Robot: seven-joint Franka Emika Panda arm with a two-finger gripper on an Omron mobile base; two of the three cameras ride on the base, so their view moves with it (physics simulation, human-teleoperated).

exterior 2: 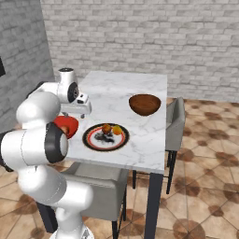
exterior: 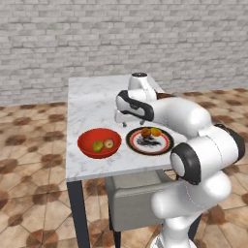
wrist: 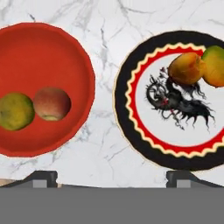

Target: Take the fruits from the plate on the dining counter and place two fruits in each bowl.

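Left base view: white marble desk (exterior: 92,104) with the red bowl (exterior: 99,143) near the front edge, yellow-green fruit (exterior: 98,146) and red fruit (exterior: 109,143) sitting inside it, touching. Just right of the bowl, the black-rimmed plate (exterior: 149,141), still carrying two fruits at its far edge: a tan one (exterior: 146,132) and an orange one (exterior: 155,131), side by side. Arm bent over the desk with the hand hanging above the gap between bowl and plate; jaws (exterior: 124,123) partly hidden by the wrist there, so couldn't tell their state from this side. Grey chair (exterior: 133,201) tucked under the desk front.

Right base view: same plate (exterior 2: 106,137) near the front, tan fruit (exterior 2: 107,128) and orange fruit (exterior 2: 117,130) on its far side. Red bowl (exterior 2: 66,125) mostly hidden behind the arm. Brown wooden bowl (exterior 2: 144,104) further back and to the right, well apart from the plate, looked empty. Second chair (exterior 2: 175,121) beside the desk's right edge.

Hand view: looked straight down. Red bowl (wrist: 41,87) on the left with yellow-green fruit (wrist: 15,111) and red fruit (wrist: 52,103) pressed together. Plate (wrist: 173,99) on the right, tan fruit (wrist: 187,68) and orange fruit (wrist: 215,65) at its upper right, touching, over the dark pattern. Two fingertips (wrist: 40,177) set wide apart at the bottom, so jaws spread, nothing between them.
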